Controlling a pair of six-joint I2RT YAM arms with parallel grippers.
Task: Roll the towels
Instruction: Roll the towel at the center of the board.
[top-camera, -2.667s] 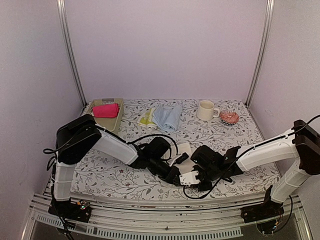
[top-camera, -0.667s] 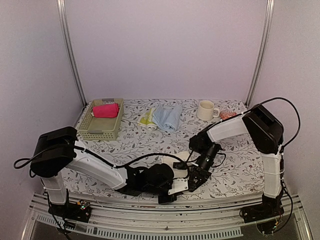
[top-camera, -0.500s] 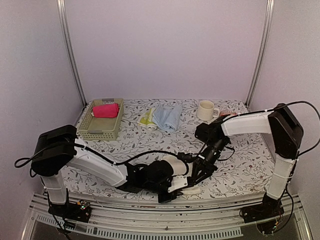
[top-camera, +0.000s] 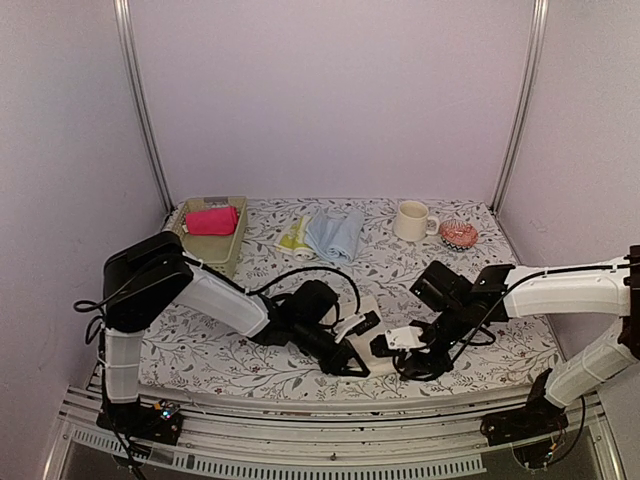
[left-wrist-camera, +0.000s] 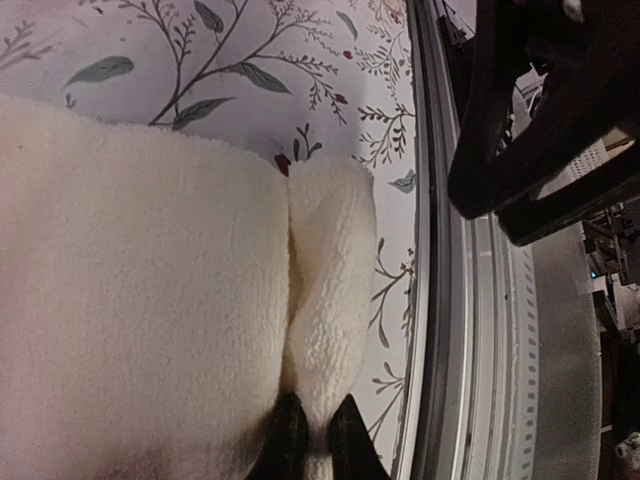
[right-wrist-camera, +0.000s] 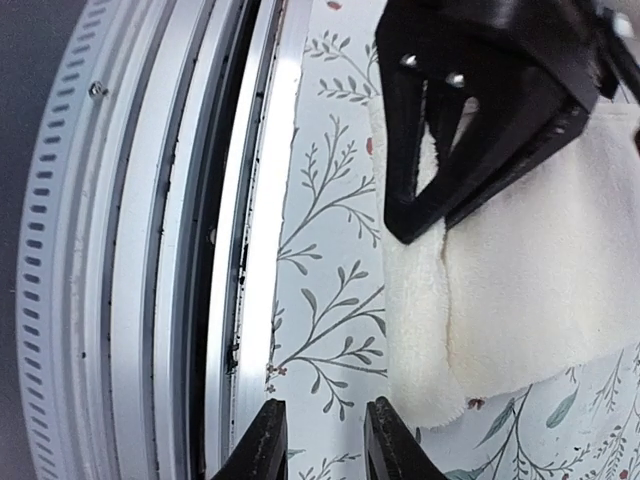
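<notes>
Since half a second ago, the right arm (top-camera: 560, 285) has dropped from a raised elbow to a low, stretched reach across the table (top-camera: 470, 290). The left arm (top-camera: 210, 292) has kept its gripper close to the near edge, and the right jaws have parted. Both arms now meet at the front middle of the floral-patterned table, facing each other over the cream towel (left-wrist-camera: 150, 300). The towel lies flat there with its near edge turned over into a thick fold. The fold's long axis runs parallel to the table's front rail, from one gripper towards the other. The left gripper (left-wrist-camera: 317, 442) is clamped tight on one end of the fold, with cloth bulging between its fingertips. The right gripper (right-wrist-camera: 325, 440) stands apart and holds nothing. The other end of the fold is just ahead of it and a little to one side, not yet between its fingers. The left arm is therefore the one on the cloth, and the right arm would probably need to shift sideways to grip. There are four towels. Besides the cream one, a pink towel (top-camera: 211, 220) sits in the single mesh basket (top-camera: 237, 240) at the back left. A light blue towel (top-camera: 335, 235) and a yellow-green towel (top-camera: 293, 237) lie touching at the back centre. One cream mug (top-camera: 410, 220) and one small round pinkish object (top-camera: 458, 234) stand at the back right.
</notes>
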